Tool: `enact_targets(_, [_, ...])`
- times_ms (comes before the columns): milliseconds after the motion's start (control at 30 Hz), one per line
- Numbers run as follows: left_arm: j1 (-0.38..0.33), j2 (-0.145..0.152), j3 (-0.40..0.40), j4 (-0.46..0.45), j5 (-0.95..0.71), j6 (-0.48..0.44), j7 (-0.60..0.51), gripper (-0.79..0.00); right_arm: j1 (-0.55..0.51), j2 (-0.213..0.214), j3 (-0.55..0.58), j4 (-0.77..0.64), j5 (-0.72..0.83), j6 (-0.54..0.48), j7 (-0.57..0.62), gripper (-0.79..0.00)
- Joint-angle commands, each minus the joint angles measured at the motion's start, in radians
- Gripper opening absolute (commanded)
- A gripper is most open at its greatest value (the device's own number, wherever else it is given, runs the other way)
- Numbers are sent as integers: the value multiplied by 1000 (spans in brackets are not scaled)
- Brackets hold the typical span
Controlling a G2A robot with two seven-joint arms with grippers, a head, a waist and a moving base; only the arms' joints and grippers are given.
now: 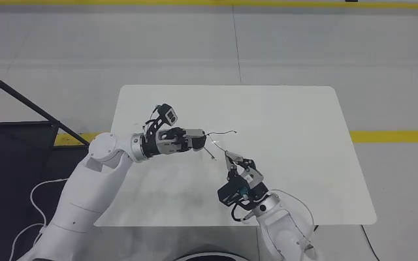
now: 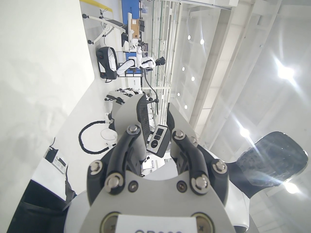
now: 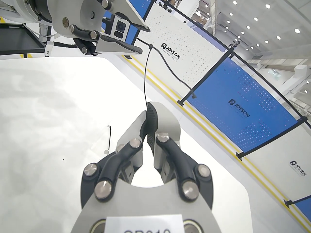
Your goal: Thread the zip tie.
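Zip tie [image 3: 145, 78], thin and black, hung in the air above the white table [image 3: 48, 112], and its small locking head [image 3: 151, 47] served as the meeting point of three strands. From the head a straight strand dropped to the right gripper [image 3: 150, 109], whose ribbed pads were clenched together on the strand's end. A short stretch ran from the head in between the jaws of the left gripper [image 3: 143, 40], which stood apart. Whether either pad touched the strand there could not be made out. A thicker free strand [image 3: 170, 70] curved away from the head and ended in mid-air, touching nothing. It looked as though the straight strand passed through the head, but that could not be confirmed. The tie would likely handle as something almost weightless, springy along its length and limp enough to sway, with smooth plastic that could slide through a loose pinch. A firm hold close to the tip, as the right gripper had, seemed best for steering, with the other hold just beside the head to steady the slot. Another thin black strip [image 3: 109, 138], seemingly a spare tie, lay flat on the table below the head, well apart from both grippers.
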Motion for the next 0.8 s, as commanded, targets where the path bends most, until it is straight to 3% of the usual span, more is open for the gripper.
enact_targets(0, [-1, -1, 1, 1, 0, 0, 1, -560, 1, 0, 0, 0, -3, -1, 3, -785])
enact_targets(267, [-4, -5, 5, 5, 5, -1, 7, -600, 2, 2, -5, -5, -16, -12, 13, -785])
enact_targets(367, [-3, -5, 4, 5, 6, 0, 7, -674, 2, 3, -6, -6, -17, -13, 14, -785])
enact_targets(400, [-3, -6, 3, 5, 5, 0, 8, -757, 2, 3, -6, -6, -18, -11, 14, -785])
enact_targets(433, [-3, -6, 3, 5, 3, 1, 7, -785, 1, 3, -6, -6, -20, -9, 16, -785])
enact_targets(767, [-4, -8, 1, 9, 7, -1, -5, -785, 1, 1, -14, -7, -31, 32, 37, -785])
